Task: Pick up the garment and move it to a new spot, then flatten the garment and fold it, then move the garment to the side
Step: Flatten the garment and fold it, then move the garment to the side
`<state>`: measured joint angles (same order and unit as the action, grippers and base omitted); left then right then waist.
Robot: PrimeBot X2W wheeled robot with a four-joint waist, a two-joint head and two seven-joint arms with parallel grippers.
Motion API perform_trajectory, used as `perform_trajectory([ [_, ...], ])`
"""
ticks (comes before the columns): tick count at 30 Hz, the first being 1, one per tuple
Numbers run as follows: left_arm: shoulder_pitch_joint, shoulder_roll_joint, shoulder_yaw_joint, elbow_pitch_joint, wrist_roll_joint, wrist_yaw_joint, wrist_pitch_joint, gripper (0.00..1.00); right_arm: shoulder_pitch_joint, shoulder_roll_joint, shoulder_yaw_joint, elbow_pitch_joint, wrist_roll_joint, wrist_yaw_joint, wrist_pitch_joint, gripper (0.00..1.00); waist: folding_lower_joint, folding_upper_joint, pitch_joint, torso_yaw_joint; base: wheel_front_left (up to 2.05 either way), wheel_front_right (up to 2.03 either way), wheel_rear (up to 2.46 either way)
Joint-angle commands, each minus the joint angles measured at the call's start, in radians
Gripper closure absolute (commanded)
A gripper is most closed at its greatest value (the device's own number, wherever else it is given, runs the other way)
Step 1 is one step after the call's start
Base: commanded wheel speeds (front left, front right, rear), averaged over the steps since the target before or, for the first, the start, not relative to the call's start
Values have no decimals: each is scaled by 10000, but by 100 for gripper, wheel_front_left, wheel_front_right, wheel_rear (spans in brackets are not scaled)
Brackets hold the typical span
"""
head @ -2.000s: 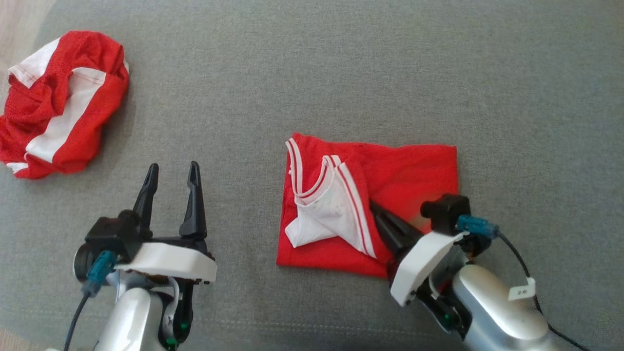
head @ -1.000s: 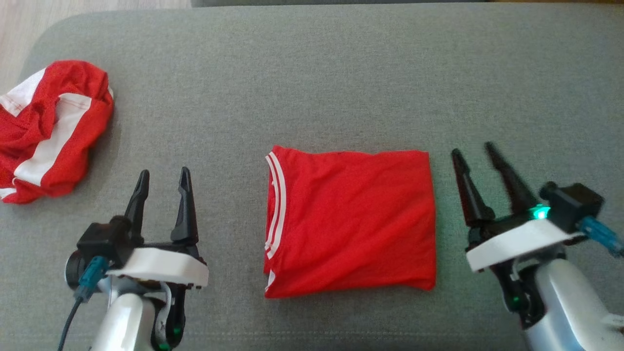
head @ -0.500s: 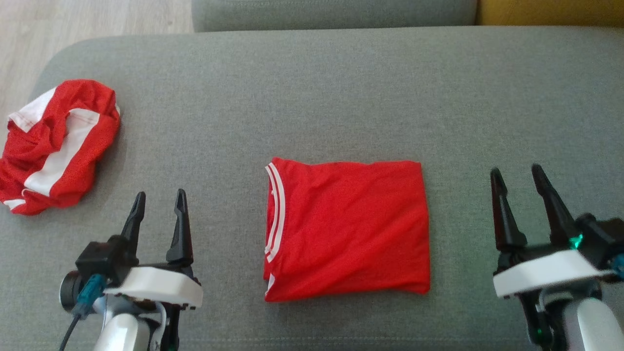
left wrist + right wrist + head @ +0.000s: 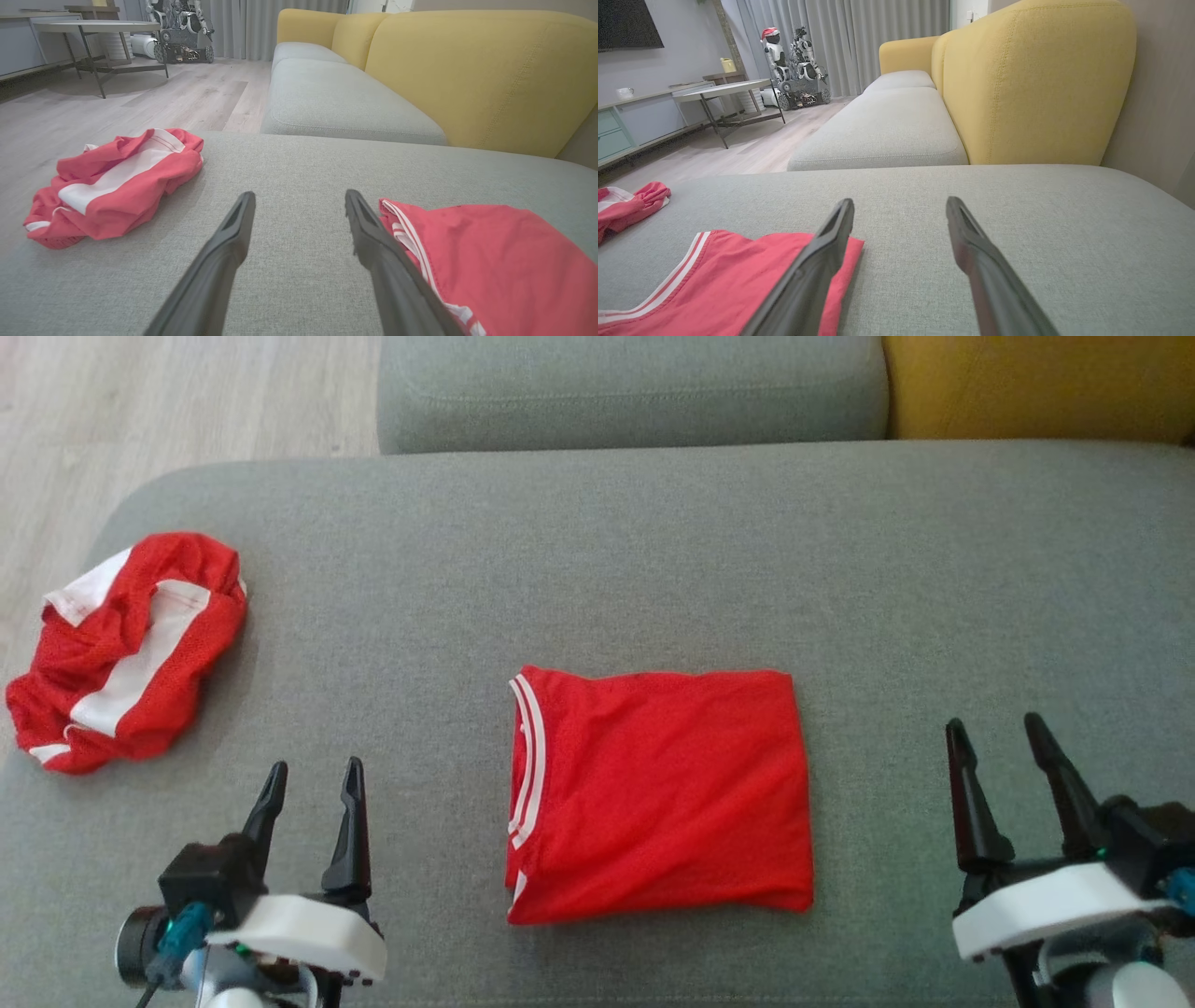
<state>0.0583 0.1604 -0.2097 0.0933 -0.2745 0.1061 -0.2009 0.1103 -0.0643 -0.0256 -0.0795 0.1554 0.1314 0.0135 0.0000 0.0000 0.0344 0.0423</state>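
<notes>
- Our left pincer (image 4: 315, 765) sits low on the left. Both fingers are spread wide with nothing between them, and the tips point out over plain grey fabric.
- Same deal with our right pincer (image 4: 991, 721) low on the right: jaws wide apart, empty, not touching any cloth.
- The garment (image 4: 658, 793) is a red top folded into a fairly tidy rectangle. It lies flat on the sofa cushion (image 4: 597, 569), right between the two pincers and clear of both.
- White striped trim (image 4: 526, 761) runs down the garment's left edge, the side facing the left pincer. A few soft wrinkles cross the top layer.
- From the left wrist, that striped edge looks just beside the inner finger. From the right wrist, the garment's plain red corner peeks out behind the inner finger.
- Further left there's a crumpled red-and-white heap (image 4: 126, 649) near the cushion's rounded corner, well apart from the folded garment.
- Past all that we see a second grey seat (image 4: 635, 392), a yellow backrest (image 4: 1036, 387) and pale wood floor (image 4: 177, 401).
</notes>
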Motion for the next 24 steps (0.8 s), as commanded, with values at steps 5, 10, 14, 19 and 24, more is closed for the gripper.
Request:
perform_trajectory([
  [5,8,194,251,-644,-13,153,223,0,50,-28,289,-435,-112,-7,171,0,0,0,-280,5,0,0,0],
  [10,172,251,242,-764,-102,154,313,0,179,-24,326,-522,-128,-7,262,0,0,0,-378,-12,0,0,0],
  [14,199,270,202,-838,-113,184,371,0,214,-34,337,-560,-142,-7,305,0,0,0,-419,-21,0,0,0],
  [19,242,279,145,-988,-86,259,470,0,229,-25,326,-579,-148,-7,317,0,0,0,-449,-31,0,0,0],
  [24,285,311,104,-1101,-87,307,539,0,234,-6,330,-573,-121,-7,323,0,0,0,-467,-49,0,0,0],
])
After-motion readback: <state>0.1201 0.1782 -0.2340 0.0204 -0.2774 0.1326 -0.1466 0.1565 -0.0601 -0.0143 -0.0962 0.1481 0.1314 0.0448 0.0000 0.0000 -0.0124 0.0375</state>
